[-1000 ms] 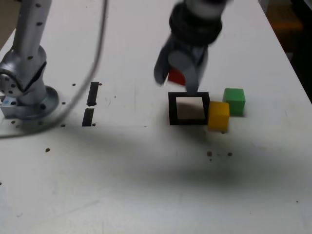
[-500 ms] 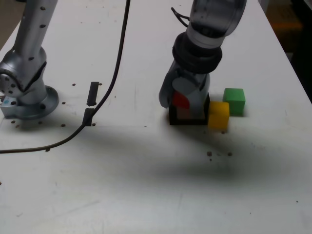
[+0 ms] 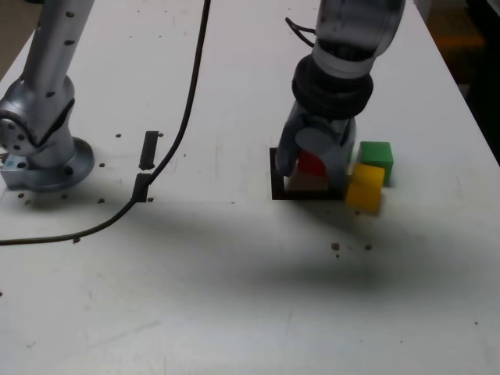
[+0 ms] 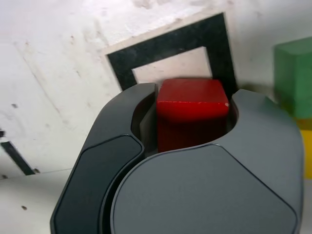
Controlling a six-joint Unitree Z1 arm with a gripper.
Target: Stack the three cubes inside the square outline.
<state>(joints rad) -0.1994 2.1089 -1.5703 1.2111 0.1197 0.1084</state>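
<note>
Between the two tips of the gripper, the red cube is pinched, over the square outline. Just beside the hand, toward the exterior view's right, the yellow cube and the green cube are seen. The cubes look light, hard and not easily broken; smooth sides might slip. Each is best held by two flat, facing sides, around the middle. Three cubes are counted, one of each colour, and one outline.

Glossy red cube, matt jaws
</note>
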